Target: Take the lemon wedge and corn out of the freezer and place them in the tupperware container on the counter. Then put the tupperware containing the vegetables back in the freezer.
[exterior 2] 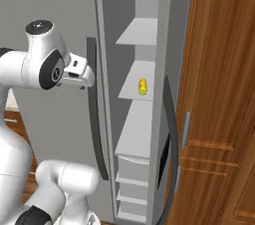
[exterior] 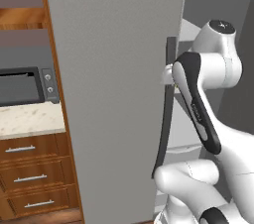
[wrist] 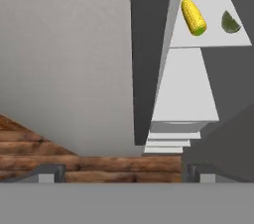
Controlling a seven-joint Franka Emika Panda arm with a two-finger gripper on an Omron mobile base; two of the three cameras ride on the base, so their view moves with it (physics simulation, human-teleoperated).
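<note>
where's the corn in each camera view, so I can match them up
Left base view: almost wholly hidden behind the robot's arm.
Right base view: corn lies on a middle freezer shelf.
Hand view: corn upper right, beside the lemon wedge.
Shared landmark: the door's long dark handle.

Lighting reads flat and even on my end, typical render: no glare or hot spots, the freezer (exterior: 114,94) door a uniform matte grey with faint grain, and soft shading only on the white arm's curves. In the right base view the shelves (exterior 2: 139,119) stay pale and bright while the inner wall goes darker grey, and the corn (exterior 2: 143,87) shows a bit soft and low-res. The hand view is sharp enough on the corn and the greenish lemon wedge (wrist: 229,22); I see no edge distortion, just mild pixel softness everywhere.
</note>
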